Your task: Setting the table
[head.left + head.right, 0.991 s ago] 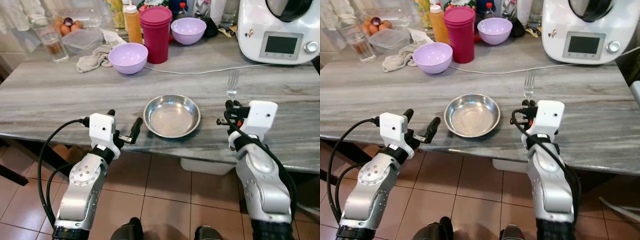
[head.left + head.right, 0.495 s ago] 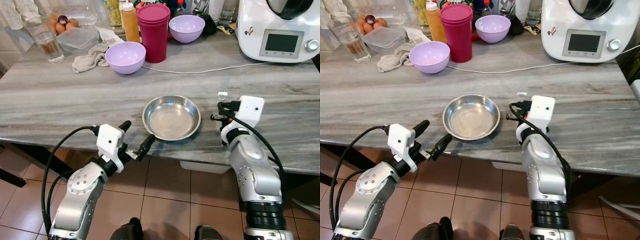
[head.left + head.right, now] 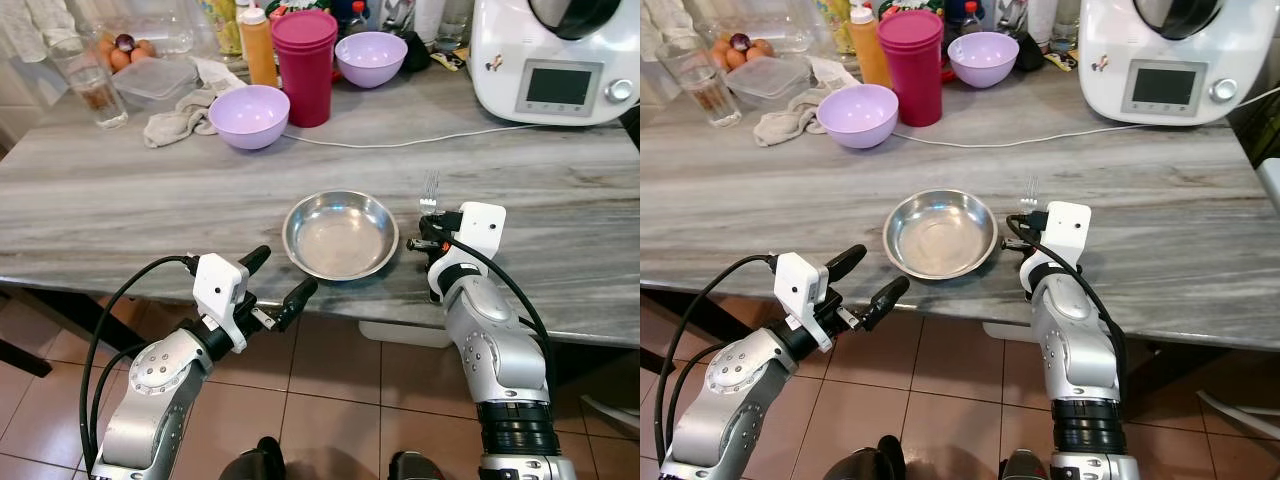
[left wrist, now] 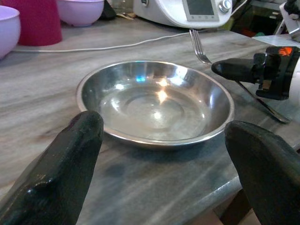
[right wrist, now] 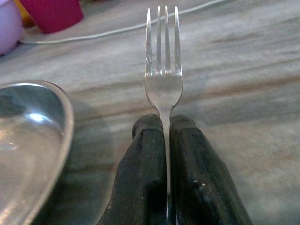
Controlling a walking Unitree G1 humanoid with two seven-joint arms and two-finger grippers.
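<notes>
Steel bowl (image 3: 340,234) sits near the front edge of the grey marble table (image 3: 120,190). Right gripper (image 3: 424,236) is at the bowl's 3 o'clock, just beside the rim, fingers pinched tight on the fork (image 3: 430,190). Fork tines point toward 12 o'clock, away from the robot.

Head views: the fork shows as a short set of tines past the right gripper, with the handle hidden by the wrist housing. Whether the fork touches the table cannot be told from here. Right wrist view: both black fingers (image 5: 145,173) press against the fork's neck just below the tines; bowl rim lies close alongside.

Left gripper (image 3: 275,280) hangs at the bowl's 7 o'clock, at the table's front edge with its fingertips over the table top, fingers spread wide and holding nothing. Left wrist view: bowl is framed between the two spread fingers (image 4: 61,164), and the fork's handle runs under the right gripper at the far side.

At the bowl's 11 o'clock: lilac bowl (image 3: 250,115), magenta cup stack (image 3: 305,65), second lilac bowl (image 3: 370,58). White kitchen machine (image 3: 555,60) at 1 o'clock, its white cable (image 3: 400,142) crossing the table.
</notes>
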